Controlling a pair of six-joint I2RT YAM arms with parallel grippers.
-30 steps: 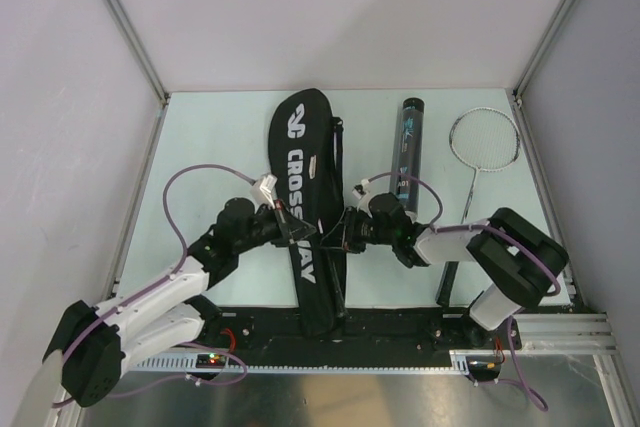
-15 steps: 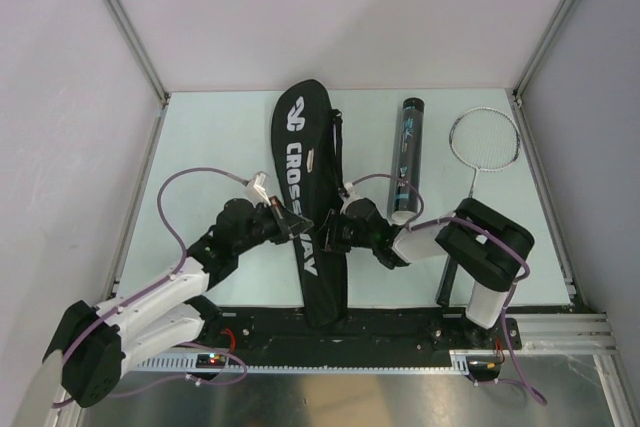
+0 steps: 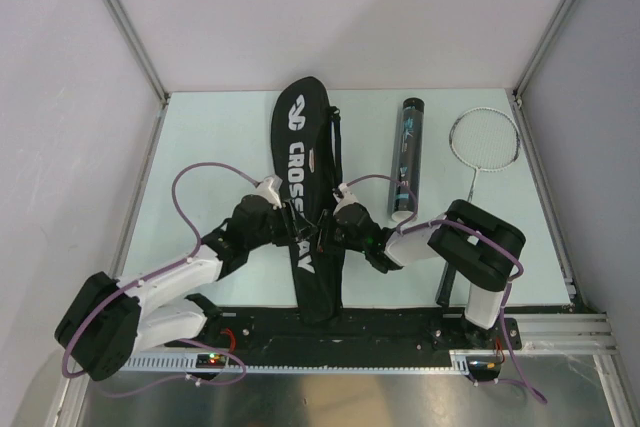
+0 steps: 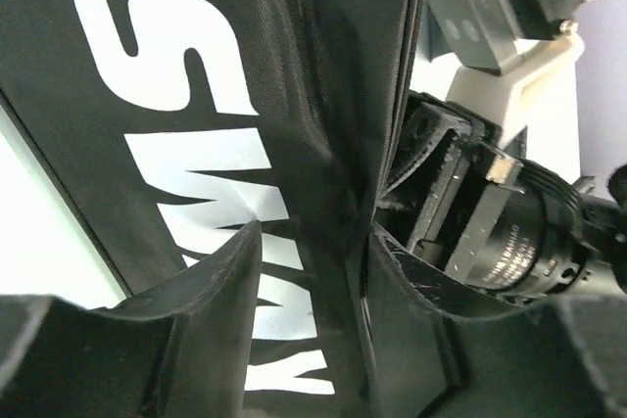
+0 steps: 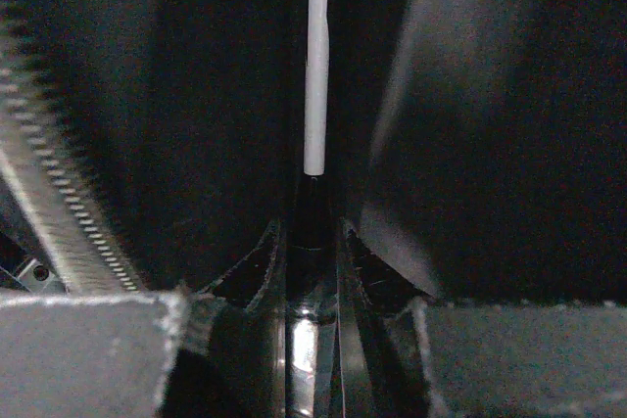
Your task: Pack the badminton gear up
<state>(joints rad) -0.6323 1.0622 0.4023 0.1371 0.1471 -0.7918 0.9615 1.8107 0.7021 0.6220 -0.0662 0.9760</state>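
The black racket bag (image 3: 300, 162), lettered CROSSWAY in white, lay lengthwise down the middle of the pale table (image 3: 220, 147), with its broad end toward the far wall and its narrow end near the arm bases. Both arms reached in to its middle stretch from opposite sides. The left gripper (image 3: 296, 223) sat over the bag, at the edge of its opening, with its jaws parted. In the left wrist view a raised fold of the bag's fabric ran between the two fingers (image 4: 220, 281), and neither finger visibly pinched it. The right gripper (image 3: 326, 234) sat at the bag's right edge, inside the open side beside the zipper teeth (image 5: 59, 193). Its jaws were closed narrowly on the bagged racket (image 5: 315, 95), at the dark taper where the handle met the thin pale shaft. The shaft ran straight ahead into the dark interior of the bag. The long black tube (image 3: 407, 152) lay on the table to the right of the bag, roughly parallel to it and not touching it. Further right, the loose racket (image 3: 484, 137) lay flat with its silver head near the far right corner. Its black handle pointed toward the near edge, partly hidden by the right arm (image 3: 480, 257).
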